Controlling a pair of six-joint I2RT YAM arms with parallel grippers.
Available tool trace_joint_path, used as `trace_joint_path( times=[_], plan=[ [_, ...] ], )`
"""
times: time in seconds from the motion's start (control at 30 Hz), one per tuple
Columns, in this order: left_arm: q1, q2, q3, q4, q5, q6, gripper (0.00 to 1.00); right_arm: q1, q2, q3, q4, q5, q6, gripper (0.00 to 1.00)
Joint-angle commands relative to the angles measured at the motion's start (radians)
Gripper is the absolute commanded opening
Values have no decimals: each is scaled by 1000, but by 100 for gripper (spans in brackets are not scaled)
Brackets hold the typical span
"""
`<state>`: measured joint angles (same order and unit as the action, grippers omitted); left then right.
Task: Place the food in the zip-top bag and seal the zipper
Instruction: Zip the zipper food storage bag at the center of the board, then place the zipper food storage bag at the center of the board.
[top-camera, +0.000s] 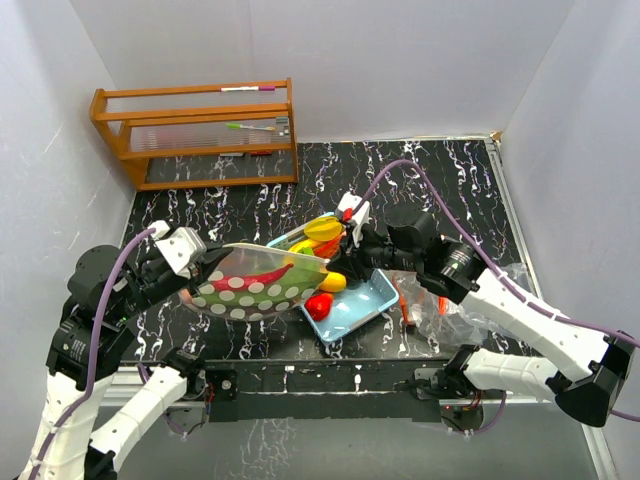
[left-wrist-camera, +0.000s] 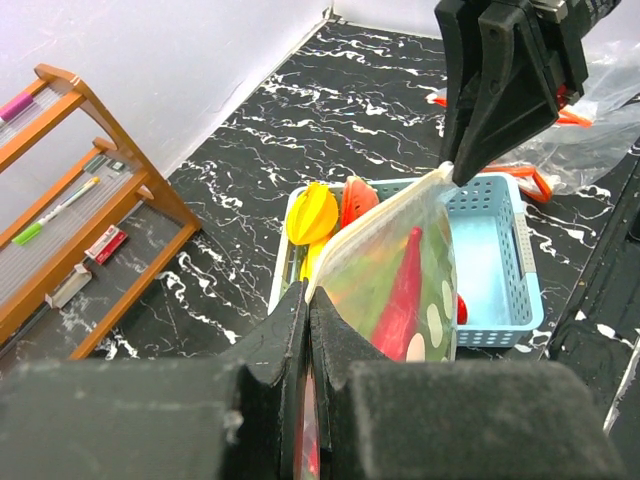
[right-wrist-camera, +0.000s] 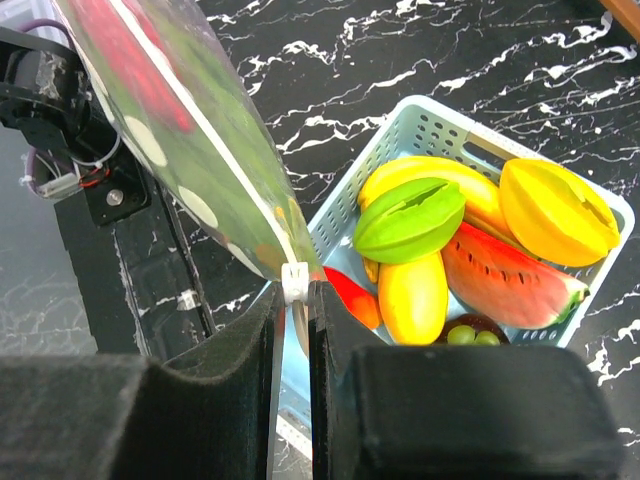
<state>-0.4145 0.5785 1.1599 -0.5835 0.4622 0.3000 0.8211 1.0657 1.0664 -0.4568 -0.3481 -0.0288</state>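
The zip-top bag (top-camera: 255, 283), clear with white dots, hangs stretched between both grippers above the table. A red chilli (left-wrist-camera: 405, 290) lies inside it. My left gripper (top-camera: 205, 262) (left-wrist-camera: 308, 300) is shut on the bag's left end. At the other end my right gripper (top-camera: 336, 255) (right-wrist-camera: 294, 295) is shut on the white zipper slider (right-wrist-camera: 294, 280). Under that end stands the light-blue basket (top-camera: 365, 305) (right-wrist-camera: 430, 120) with food in it: a green piece (right-wrist-camera: 408, 220), yellow mango (right-wrist-camera: 413, 295), bananas (right-wrist-camera: 440, 172), watermelon slice (right-wrist-camera: 510, 285), a yellow ridged fruit (right-wrist-camera: 555, 212) and a red piece (right-wrist-camera: 350, 295).
A wooden rack (top-camera: 195, 130) with pens stands at the back left against the wall. Crumpled clear plastic (top-camera: 500, 285) and orange pieces (top-camera: 405, 300) lie right of the basket. The table's metal front edge (top-camera: 320, 380) runs just below the bag.
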Motion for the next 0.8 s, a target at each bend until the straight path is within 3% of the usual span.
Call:
trace_joint_path(
  times=[0.0, 0.43, 0.47, 0.5, 0.53, 0.63, 0.77],
  plan=[
    [0, -22, 47, 85, -64, 12, 0, -16, -34, -18, -40, 39, -17, 8],
    [0, -38, 38, 113, -78, 5, 0, -25, -42, -22, -35, 35, -12, 10],
    [0, -38, 33, 116, -71, 2, 0, -25, -39, -16, -21, 33, -6, 29],
    [1, -40, 29, 120, -67, 1, 0, -25, -35, -5, -9, 29, 3, 62],
    [0, -40, 26, 125, -66, -1, 0, -25, -30, 9, 0, 24, 8, 78],
    [0, -27, 27, 133, -89, -1, 0, -25, -18, 60, 28, 19, 12, 96],
    [0, 5, 53, 138, -139, 1, 0, -25, -26, 122, 72, 56, 44, 98]
  ],
)
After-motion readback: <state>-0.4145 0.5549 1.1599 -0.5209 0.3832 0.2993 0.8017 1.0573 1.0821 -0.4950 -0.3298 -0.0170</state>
